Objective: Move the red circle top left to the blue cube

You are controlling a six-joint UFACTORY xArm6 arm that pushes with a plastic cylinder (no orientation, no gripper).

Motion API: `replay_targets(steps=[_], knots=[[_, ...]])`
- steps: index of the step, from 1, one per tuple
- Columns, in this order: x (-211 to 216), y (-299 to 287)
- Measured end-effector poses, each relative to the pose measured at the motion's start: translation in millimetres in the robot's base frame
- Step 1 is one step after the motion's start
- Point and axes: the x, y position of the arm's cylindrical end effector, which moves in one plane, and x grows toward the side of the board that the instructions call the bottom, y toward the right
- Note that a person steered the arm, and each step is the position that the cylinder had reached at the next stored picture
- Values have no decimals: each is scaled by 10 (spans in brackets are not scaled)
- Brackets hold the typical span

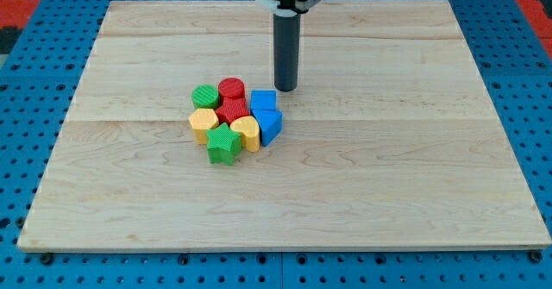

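Observation:
The red circle [231, 89] stands at the top of a tight cluster of blocks on the wooden board [388, 168]. The blue cube [263, 100] sits just to its right, touching or nearly touching it. My tip [285, 90] is on the board just above and right of the blue cube, about a block's width from the red circle. Below the circle lies a red star-like block [232, 109].
The cluster also holds a green circle [205, 97] at the left, a yellow hexagon-like block [203, 122], a yellow heart [247, 132], a green star [222, 144] at the bottom and a second blue block [271, 126] at the right. Blue pegboard surrounds the board.

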Motion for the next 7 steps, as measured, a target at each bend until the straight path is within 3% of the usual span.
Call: replay_targets(steps=[3, 4, 5, 6, 7], knots=[[77, 3], [315, 471], [1113, 558], [1126, -245], [743, -718]])
